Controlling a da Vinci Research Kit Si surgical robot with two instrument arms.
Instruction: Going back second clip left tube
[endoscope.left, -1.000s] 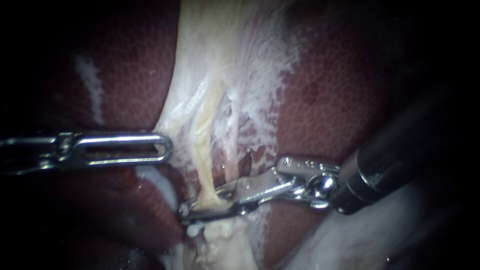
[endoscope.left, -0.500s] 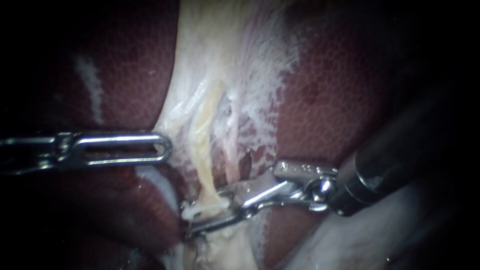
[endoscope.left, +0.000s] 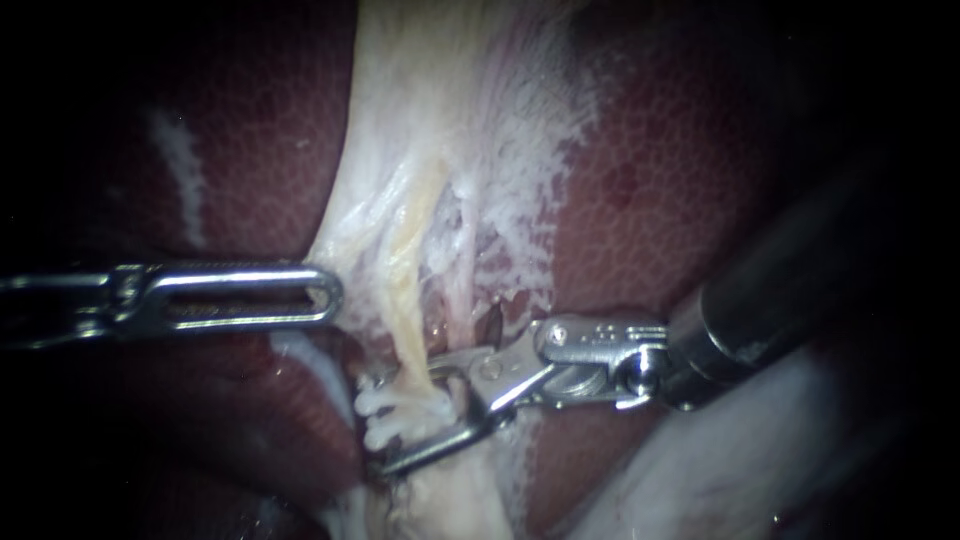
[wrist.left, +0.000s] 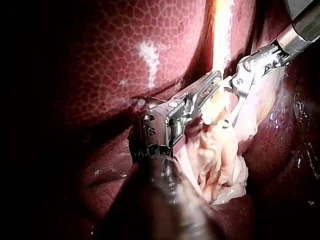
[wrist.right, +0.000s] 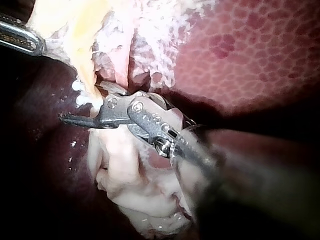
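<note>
In the endoscope view my right instrument (endoscope.left: 405, 418) has its jaws open around the yellowish left tube (endoscope.left: 408, 300). A white clip (endoscope.left: 398, 408) sits on that tube between the jaws, and a thinner pinkish tube (endoscope.left: 462, 300) runs just to its right. My left instrument (endoscope.left: 335, 293) comes in level from the left, its slotted jaws shut on the edge of the pale tissue (endoscope.left: 365, 240) beside the tube. In the left wrist view that instrument (wrist.left: 216, 79) meets the pale tissue opposite my right instrument (wrist.left: 229, 102). The right wrist view shows the clip (wrist.right: 80, 97) above the lower jaw.
Dark red liver (endoscope.left: 660, 180) lies on both sides of the pale band. A lump of pale folded tissue (wrist.left: 220, 160) lies under the jaws. The right instrument's dark shaft (endoscope.left: 770, 300) crosses the lower right.
My right instrument's jaws have spread apart, uncovering the white clip on the left tube, and its wrist has risen slightly. My left instrument has stayed still.
</note>
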